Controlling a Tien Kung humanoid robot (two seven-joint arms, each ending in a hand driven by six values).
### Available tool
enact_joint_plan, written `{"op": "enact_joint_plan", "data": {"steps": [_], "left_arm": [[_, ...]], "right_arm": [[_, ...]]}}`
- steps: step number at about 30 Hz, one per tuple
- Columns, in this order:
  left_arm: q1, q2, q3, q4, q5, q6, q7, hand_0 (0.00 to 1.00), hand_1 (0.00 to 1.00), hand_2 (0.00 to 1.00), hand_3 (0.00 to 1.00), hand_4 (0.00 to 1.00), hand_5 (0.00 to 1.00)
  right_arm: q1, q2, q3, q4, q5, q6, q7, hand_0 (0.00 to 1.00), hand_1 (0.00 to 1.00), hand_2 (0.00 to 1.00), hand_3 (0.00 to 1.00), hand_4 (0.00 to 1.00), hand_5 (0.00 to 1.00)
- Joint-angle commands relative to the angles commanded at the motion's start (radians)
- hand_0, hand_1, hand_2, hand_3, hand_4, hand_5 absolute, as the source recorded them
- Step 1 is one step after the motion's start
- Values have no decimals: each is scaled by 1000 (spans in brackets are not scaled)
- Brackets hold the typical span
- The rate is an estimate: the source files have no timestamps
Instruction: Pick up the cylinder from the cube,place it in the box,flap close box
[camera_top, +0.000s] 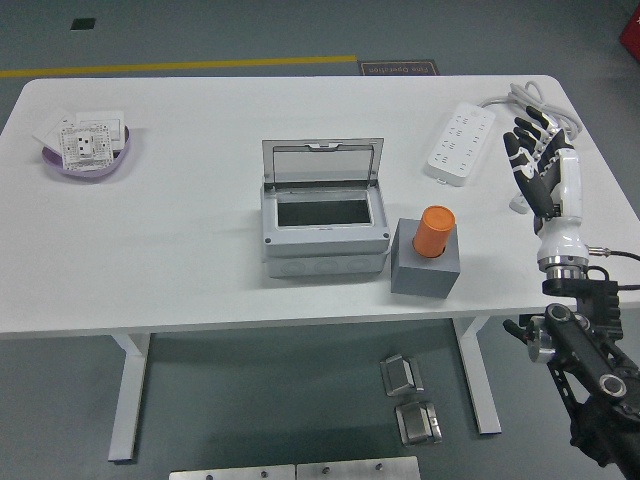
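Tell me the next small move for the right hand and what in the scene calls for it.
Probably swing the right hand left toward the orange cylinder. The hand is open, holds nothing and hovers well to the right, near the power strip, while the cylinder stands on the grey cube beside the box, whose lid is up.

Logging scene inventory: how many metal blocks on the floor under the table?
2: one metal block lies under the table's right side, the second block just nearer the camera; others may be hidden beneath the tabletop.

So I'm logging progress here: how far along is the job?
Nothing is done yet. The orange cylinder sits on the grey cube, and the box stands open and empty. The right hand hovers open near the table's right edge. Grasping, placing and closing remain.
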Motion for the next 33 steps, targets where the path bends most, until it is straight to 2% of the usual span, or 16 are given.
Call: {"op": "enact_joint_plan", "data": {"steps": [23, 33], "left_arm": [[2, -1, 22, 0, -23, -1, 8, 630, 578, 540, 590, 478, 44], [4, -6, 26, 0, -27, -1, 9, 630, 580, 541, 590, 478, 43]], "right_arm": [[-9, -2, 1, -23, 17, -6, 18, 802, 771, 766, 801, 925, 591], [-7, 14, -9, -58, 40, -15, 51, 799, 772, 766, 800, 923, 577]]}}
